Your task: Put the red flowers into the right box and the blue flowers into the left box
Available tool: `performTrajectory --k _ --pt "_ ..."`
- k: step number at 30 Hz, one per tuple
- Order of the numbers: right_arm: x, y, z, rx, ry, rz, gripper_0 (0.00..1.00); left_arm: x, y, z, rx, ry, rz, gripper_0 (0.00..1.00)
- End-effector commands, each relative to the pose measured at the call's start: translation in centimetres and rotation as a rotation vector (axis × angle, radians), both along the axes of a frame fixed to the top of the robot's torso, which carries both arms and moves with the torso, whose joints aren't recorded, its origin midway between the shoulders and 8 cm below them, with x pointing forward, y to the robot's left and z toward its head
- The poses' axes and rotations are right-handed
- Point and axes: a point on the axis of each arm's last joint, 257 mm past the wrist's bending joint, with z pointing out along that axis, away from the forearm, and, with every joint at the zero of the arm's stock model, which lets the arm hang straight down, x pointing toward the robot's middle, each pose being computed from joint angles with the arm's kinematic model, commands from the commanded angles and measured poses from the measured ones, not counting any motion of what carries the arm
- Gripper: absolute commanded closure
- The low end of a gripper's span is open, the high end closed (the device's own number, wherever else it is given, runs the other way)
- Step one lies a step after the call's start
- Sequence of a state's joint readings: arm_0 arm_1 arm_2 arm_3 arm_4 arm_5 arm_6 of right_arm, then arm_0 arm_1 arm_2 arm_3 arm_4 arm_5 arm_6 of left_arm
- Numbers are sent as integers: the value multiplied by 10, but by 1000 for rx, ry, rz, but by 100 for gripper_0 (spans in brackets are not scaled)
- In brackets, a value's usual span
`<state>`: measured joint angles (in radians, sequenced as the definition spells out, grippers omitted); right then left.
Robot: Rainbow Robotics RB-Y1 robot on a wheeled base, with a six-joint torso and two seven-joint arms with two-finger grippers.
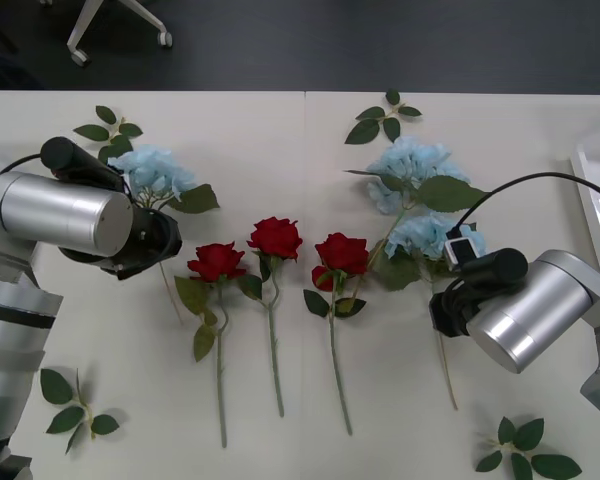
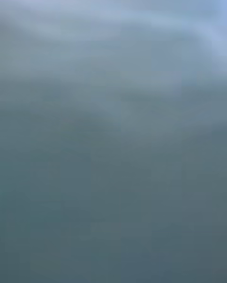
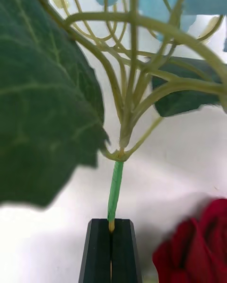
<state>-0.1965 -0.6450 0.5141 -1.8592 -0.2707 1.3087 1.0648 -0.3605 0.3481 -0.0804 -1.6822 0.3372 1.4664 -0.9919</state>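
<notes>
Left claw (image 3: 112,250) clamped on blue flower (image 1: 152,170) stem near desk's left edge (light, floppy; grip low). Right claw: can't tell.

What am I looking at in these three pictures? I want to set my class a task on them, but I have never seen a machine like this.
It is a two-armed robot sorting artificial flowers on a white table. The front view looks down from above the arms. There, three red flowers lie in a row, with blue flowers beside them, loose leaf sprigs around, and a white tray, the right box, at the edge. The left wrist view sits on the left arm: its left gripper, black fingers closed, pinches a blue flower stem. The right wrist view is an unreadable blur; the right arm sits over the other blue flowers.
</notes>
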Motion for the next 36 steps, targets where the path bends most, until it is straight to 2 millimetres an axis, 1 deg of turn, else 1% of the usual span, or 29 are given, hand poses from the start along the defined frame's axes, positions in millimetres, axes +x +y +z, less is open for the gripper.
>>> performTrajectory --k 1,5,6,8,10,12,13,14,18,19,20,21,22,24,25,27,28,31,32,33,35,36 --pt "5 15 19 16 -20 49 27 -8 6 29 5 -65 -1 100" --pt "0 21 23 26 -7 64 27 -16 10 60 -14 -157 8 100" --pt "-1 22 23 30 -4 67 27 -18 12 64 -16 -170 10 100" --pt "-3 26 26 40 -1 77 27 -23 19 78 -19 -213 24 100" --pt "-5 28 28 41 2 90 27 -29 31 94 -11 -259 40 100" --pt "-7 31 30 43 7 96 27 -35 44 110 11 -303 51 100" --pt "-8 31 30 44 9 98 27 -38 51 115 21 -316 60 100" --pt "-10 32 30 46 13 102 27 -41 62 123 37 -332 69 100" --pt "-10 33 29 45 16 109 27 -50 96 135 65 -332 102 100" --pt "-11 32 28 41 20 108 27 -53 109 139 75 -328 116 100" --pt "-11 31 27 39 23 108 27 -53 116 142 78 -328 126 100" --pt "-12 29 25 36 29 106 27 -57 133 147 97 -321 131 100" --pt "-12 28 24 34 31 105 27 -59 140 148 104 -316 132 100" --pt "-12 26 20 28 42 106 27 -64 168 152 122 -299 140 100" --pt "-12 26 20 26 43 108 27 -65 175 153 124 -299 143 100" --pt "-13 26 17 20 49 111 27 -69 201 154 127 -290 153 100" --pt "-13 26 15 19 51 113 27 -70 209 154 130 -287 152 100" --pt "-13 26 10 16 62 112 27 -77 244 149 169 -265 146 100" --pt "-13 25 9 12 63 113 27 -78 250 148 180 -263 145 100" --pt "-13 24 7 10 65 115 27 -81 264 146 204 -257 140 100" --pt "-12 24 5 10 65 117 27 -83 277 143 223 -256 141 100" --pt "-12 25 4 12 66 119 27 -84 287 140 237 -257 140 100"
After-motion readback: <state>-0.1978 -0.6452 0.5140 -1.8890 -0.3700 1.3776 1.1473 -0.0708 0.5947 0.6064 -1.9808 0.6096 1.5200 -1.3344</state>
